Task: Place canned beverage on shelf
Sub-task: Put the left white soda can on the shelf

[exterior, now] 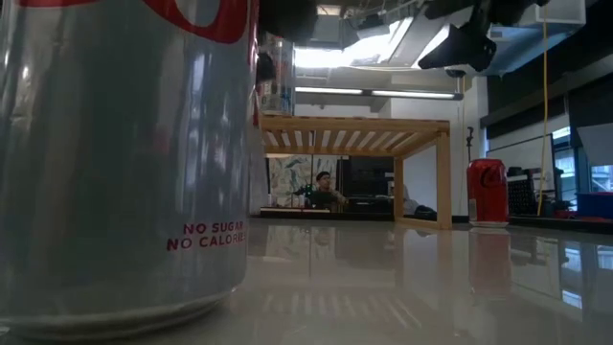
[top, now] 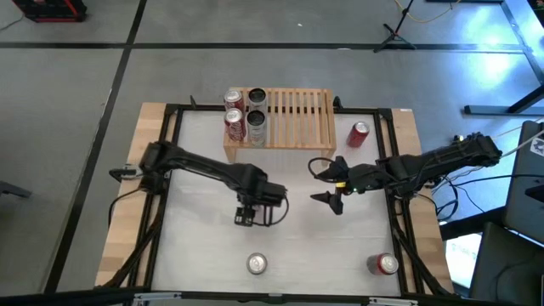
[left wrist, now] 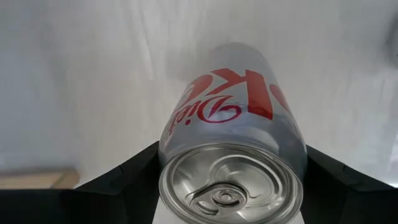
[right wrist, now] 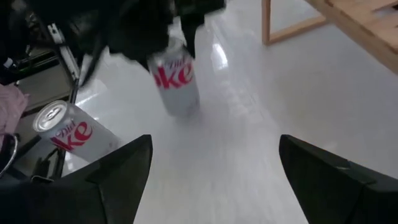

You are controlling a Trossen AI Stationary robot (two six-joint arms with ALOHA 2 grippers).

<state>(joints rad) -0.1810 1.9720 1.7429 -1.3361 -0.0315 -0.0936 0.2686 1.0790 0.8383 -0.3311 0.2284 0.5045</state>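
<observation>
White tabletop (top: 204,255) framed by black rails, seen from above, with grey floor beyond. At its far edge stands the shelf (top: 293,119), a low light-wood rack with a slatted top; four cans (top: 245,115) stand on its left end, two red and two silver. A red can (top: 359,133) stands on the table just beside the shelf's right leg. Near the front edge stand a silver can (top: 257,263) and, well to its right, another red can (top: 382,264).

My left gripper (top: 252,212) hangs over the middle of the table, its jaws set wide around an upright Diet Coke can (left wrist: 233,143); the dark fingers (left wrist: 118,180) flank the can on both sides, and the can's base appears to rest on the table. Whether the fingers actually press the can, I cannot tell. My right gripper (top: 333,184) hovers to the right, pointed toward the left one, jaws spread and empty.
</observation>
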